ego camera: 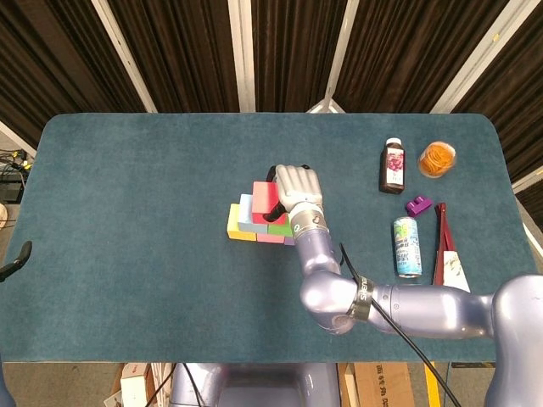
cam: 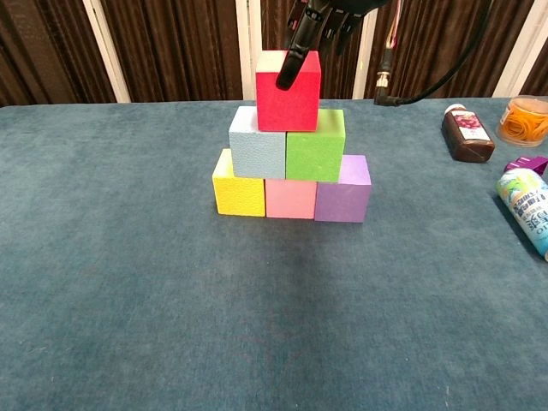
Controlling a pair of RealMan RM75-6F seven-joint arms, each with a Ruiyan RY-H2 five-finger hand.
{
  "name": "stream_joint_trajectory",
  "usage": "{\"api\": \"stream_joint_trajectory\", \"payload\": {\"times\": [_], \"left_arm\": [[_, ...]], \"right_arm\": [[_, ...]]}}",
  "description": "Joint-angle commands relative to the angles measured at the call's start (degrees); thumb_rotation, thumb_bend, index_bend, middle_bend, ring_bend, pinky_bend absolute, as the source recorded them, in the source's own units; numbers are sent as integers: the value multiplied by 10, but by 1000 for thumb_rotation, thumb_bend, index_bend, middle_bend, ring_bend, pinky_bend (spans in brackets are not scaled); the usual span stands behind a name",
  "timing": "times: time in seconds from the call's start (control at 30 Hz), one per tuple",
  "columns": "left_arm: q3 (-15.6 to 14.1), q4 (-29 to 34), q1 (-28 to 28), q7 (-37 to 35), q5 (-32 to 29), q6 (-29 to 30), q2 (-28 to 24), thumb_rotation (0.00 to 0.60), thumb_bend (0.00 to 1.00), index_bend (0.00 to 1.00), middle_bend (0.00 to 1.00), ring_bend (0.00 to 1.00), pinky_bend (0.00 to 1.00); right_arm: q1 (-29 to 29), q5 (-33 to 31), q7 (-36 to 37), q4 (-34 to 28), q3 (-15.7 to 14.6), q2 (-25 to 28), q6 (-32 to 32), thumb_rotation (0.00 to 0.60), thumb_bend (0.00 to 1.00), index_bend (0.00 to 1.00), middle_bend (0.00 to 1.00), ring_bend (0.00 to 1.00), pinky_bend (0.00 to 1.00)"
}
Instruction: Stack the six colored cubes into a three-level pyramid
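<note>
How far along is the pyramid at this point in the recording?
Done: the bottom row of yellow cube, pink cube and purple cube is laid, with the light blue cube and green cube on top. In hand: the right hand holds the red cube at the top level. Left: letting go and withdrawing.
</note>
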State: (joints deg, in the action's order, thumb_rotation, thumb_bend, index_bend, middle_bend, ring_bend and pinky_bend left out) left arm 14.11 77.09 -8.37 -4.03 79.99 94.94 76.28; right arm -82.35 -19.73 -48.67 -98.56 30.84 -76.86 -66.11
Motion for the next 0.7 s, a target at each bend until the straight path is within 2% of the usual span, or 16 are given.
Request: {"api": "stream_joint_trajectory", "payload": {"times": [0.03,0.7], "left_arm": [[1,0,0,-1,-1,0,0,600,318,129,0,0,0],[3,1,0,-2,-5,-1,-1,600,318,129,0,0,0]], "right_arm": [[1,1,-2,1,2,-2,-4,600,198,444,388,308,128],[-1,-10,-26,2,20,-16,-30,600,197,444,388,308,129]]}}
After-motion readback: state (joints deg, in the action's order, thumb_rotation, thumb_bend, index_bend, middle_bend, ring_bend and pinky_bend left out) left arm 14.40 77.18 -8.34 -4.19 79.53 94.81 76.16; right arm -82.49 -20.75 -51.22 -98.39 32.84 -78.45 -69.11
